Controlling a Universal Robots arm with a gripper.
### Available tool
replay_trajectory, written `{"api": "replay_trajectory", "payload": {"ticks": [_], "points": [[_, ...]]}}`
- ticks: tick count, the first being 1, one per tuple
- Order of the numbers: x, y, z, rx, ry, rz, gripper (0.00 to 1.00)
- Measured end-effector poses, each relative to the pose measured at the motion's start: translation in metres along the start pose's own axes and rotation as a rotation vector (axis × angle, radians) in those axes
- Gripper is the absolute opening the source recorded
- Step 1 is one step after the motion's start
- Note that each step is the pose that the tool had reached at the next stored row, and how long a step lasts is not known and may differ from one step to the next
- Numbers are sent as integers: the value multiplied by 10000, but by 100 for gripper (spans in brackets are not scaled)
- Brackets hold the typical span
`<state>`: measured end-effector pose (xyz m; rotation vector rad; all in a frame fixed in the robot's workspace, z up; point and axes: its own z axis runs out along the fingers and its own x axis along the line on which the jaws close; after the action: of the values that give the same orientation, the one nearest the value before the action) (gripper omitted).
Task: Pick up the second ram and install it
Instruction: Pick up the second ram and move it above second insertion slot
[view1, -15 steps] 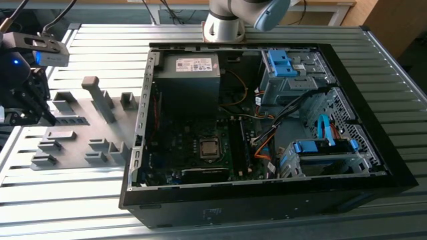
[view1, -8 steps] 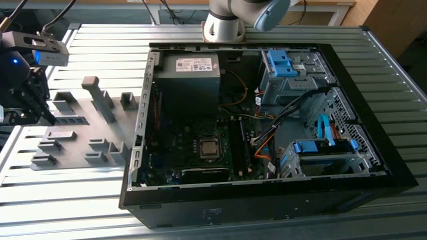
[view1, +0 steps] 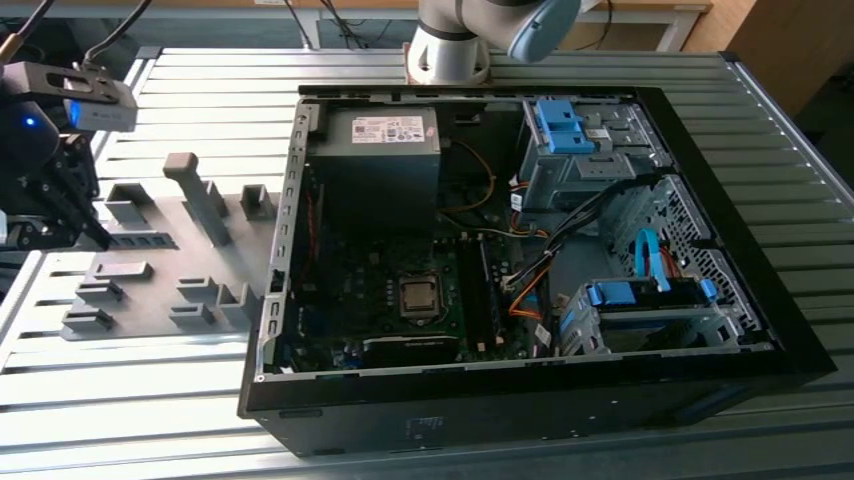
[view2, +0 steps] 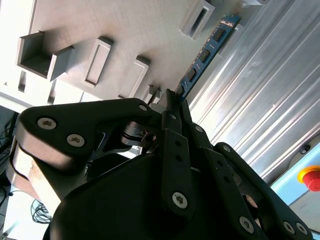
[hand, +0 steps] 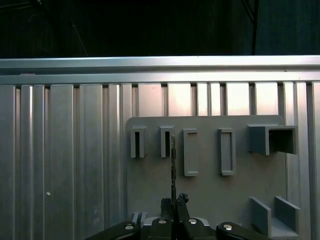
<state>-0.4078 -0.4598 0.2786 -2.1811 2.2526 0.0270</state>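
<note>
The second ram (view2: 206, 51) is a slim blue-green board with dark chips. It sticks out from my fingertips over the grey fixture plate (view2: 130, 30). In the first wrist view the ram (hand: 173, 165) shows edge-on as a thin dark line between two slotted holders. My gripper (view2: 172, 97) is shut on one end of it, and its fingertips (hand: 181, 200) pinch the strip from both sides. In the exterior view my gripper (view1: 74, 222) hangs over the far left part of the fixture plate (view1: 174, 270), well away from the open computer case (view1: 287, 300).
The case lies open with the motherboard (view1: 400, 300), a power supply (view1: 380, 150) and blue drive cages (view1: 567, 130) inside. Grey fixture blocks (view1: 200, 195) stand up from the plate. The ribbed metal table (view1: 134, 390) runs all around. The arm's base (view1: 447, 50) stands behind the case.
</note>
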Motion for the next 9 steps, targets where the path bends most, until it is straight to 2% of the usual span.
{"api": "replay_trajectory", "payload": {"ticks": [9], "points": [[-1,0,-41,2,-2,0,14]]}}
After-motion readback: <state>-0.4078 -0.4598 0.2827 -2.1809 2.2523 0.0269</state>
